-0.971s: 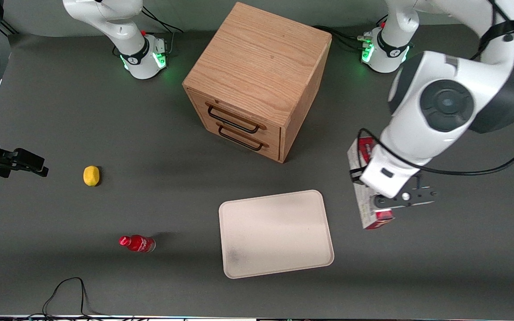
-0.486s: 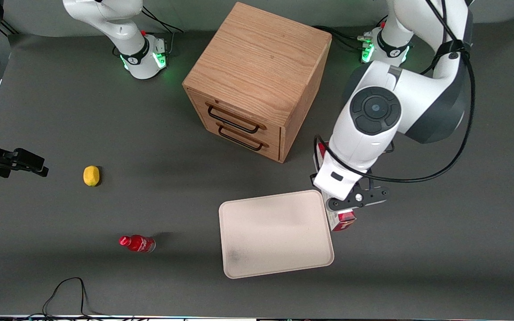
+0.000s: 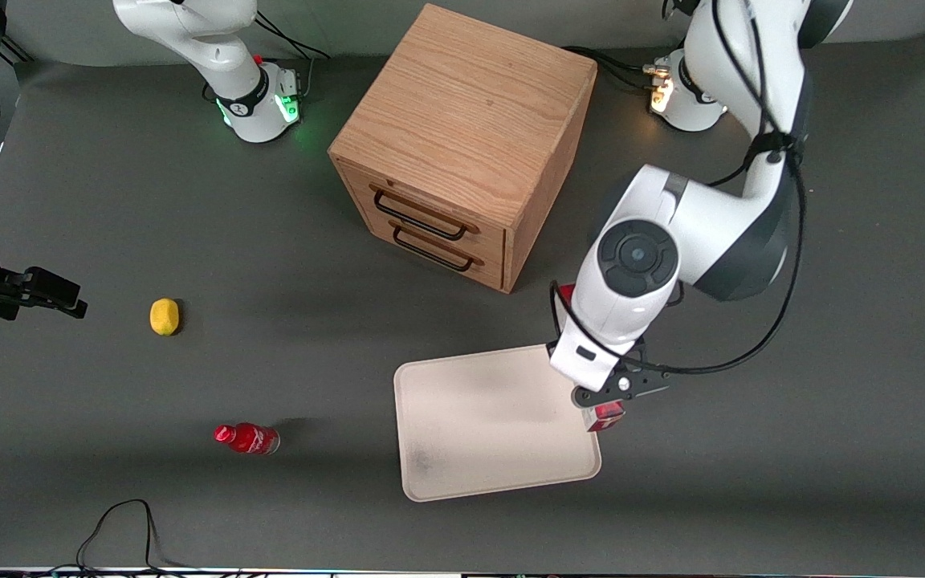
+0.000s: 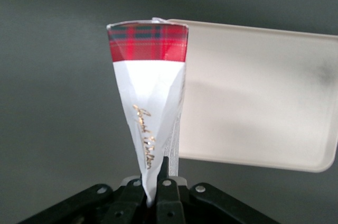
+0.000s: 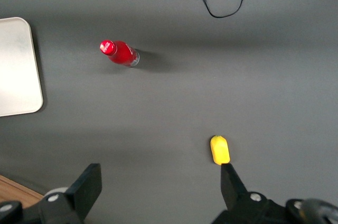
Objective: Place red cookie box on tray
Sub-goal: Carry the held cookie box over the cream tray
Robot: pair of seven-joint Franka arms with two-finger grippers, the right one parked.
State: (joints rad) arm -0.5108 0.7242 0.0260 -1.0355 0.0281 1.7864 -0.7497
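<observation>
My left gripper is shut on the red cookie box and holds it in the air at the tray's edge toward the working arm's end. The arm hides most of the box in the front view; only its red ends show. In the left wrist view the box runs away from the gripper, with a white wedge mark, gold script and a red tartan end. The cream tray lies flat on the table, and its rim sits just beside the box. The tray also shows in the right wrist view.
A wooden drawer cabinet stands farther from the front camera than the tray. Toward the parked arm's end lie a yellow lemon and a small red bottle. A black cable loops at the table's near edge.
The left arm has carried the box from the working arm's end of the table toward the tray. The box's end now hangs at the tray's edge.
</observation>
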